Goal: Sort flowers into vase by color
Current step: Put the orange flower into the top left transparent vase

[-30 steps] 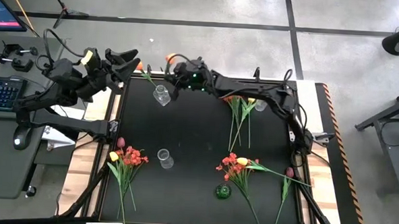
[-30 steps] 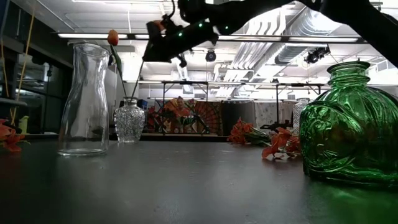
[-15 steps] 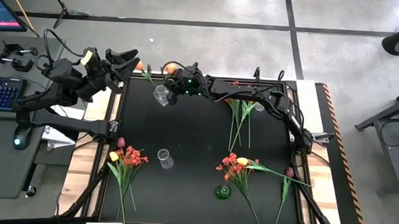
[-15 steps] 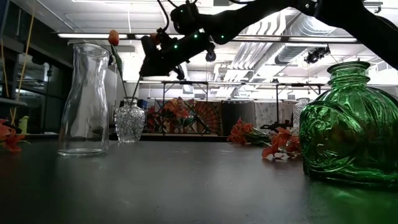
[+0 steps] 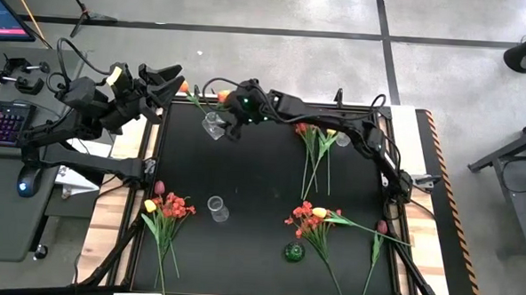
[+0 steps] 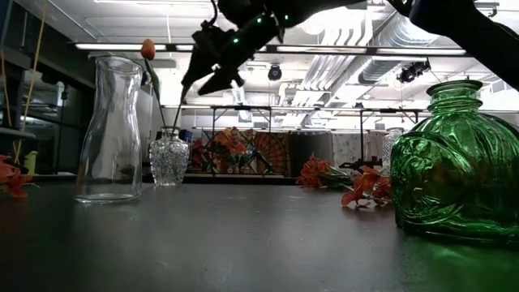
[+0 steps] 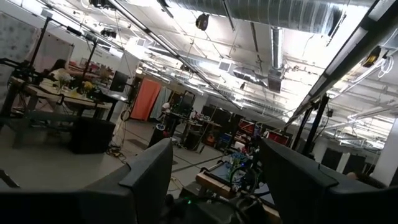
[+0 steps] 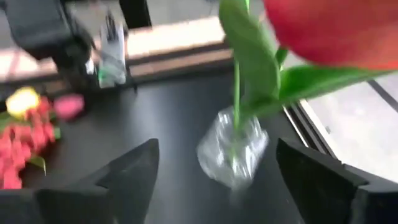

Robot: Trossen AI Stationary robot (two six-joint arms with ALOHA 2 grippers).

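Risk: your right gripper (image 5: 227, 121), fingers spread wide and empty, hangs just above the small cut-glass vase (image 5: 212, 125) holding the orange tulip (image 6: 147, 49). Retreating carelessly could snag its stem and topple the vase.

**Right arm stretched across the far edge, left arm parked**

The dark right arm reaches across the table's far side, its two-finger right gripper (image 5: 221, 119) pointing down, fingers (image 8: 134, 171) spread wide and holding nothing. The dark left arm waits off the table's left edge, its left gripper (image 5: 166, 77) spread apart.
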